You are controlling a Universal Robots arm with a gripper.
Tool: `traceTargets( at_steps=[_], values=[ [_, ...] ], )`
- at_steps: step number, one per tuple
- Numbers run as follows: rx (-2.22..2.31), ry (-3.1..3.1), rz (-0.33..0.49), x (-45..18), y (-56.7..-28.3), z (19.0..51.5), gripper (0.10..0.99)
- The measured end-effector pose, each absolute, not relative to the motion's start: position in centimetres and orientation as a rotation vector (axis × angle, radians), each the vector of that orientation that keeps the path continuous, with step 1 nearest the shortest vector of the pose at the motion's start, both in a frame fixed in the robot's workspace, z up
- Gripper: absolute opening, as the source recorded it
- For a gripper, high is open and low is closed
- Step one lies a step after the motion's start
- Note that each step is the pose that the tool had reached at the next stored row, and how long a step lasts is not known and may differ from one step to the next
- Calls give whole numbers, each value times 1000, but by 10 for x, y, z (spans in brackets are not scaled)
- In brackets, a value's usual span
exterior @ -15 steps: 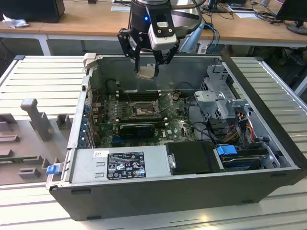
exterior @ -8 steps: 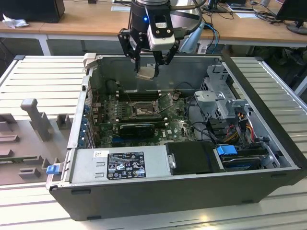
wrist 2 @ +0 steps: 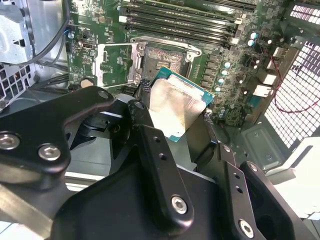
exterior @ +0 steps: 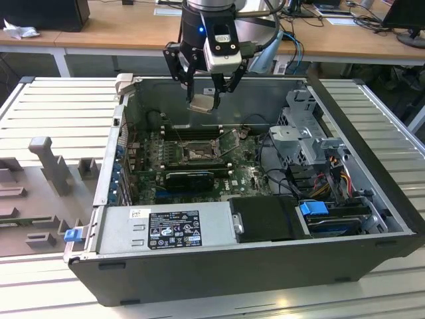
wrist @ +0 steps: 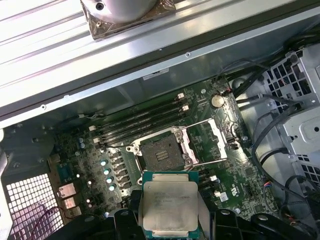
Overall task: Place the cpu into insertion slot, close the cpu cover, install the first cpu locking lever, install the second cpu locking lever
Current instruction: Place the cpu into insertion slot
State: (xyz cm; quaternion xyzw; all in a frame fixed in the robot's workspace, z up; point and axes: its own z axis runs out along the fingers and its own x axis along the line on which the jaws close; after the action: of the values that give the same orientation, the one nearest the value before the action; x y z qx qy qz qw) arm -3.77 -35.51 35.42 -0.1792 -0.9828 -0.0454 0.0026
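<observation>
gripper [exterior: 203, 97]: pinches cpu [exterior: 201, 104] by its edges, upper centre, exterior view.
slot [wrist: 161, 152]: bare below, well apart; cover [wrist: 218, 140] swung aside.
care: keep cpu level, square to slot, no pressing.

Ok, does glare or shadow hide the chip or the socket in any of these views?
Second wrist view: glare whitens part of the pale silver square cpu held in the jaws. First wrist view: the dark-centred, silver-rimmed square insertion slot is evenly lit, but the ribbed metal table surface is washed out. Exterior view: the open grey computer case is shaded inside, yet the slot shows.
</observation>
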Motion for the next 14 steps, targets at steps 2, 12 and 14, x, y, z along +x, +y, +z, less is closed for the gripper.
traceTargets(
  at_steps=[2, 12, 14],
  values=[
    [-565, -3082, -143, -38, -355, 354, 529],
    [-632, -3071, -143, -38, -355, 354, 529],
    [-658, -3066, -143, -38, -355, 354, 529]
  ],
)
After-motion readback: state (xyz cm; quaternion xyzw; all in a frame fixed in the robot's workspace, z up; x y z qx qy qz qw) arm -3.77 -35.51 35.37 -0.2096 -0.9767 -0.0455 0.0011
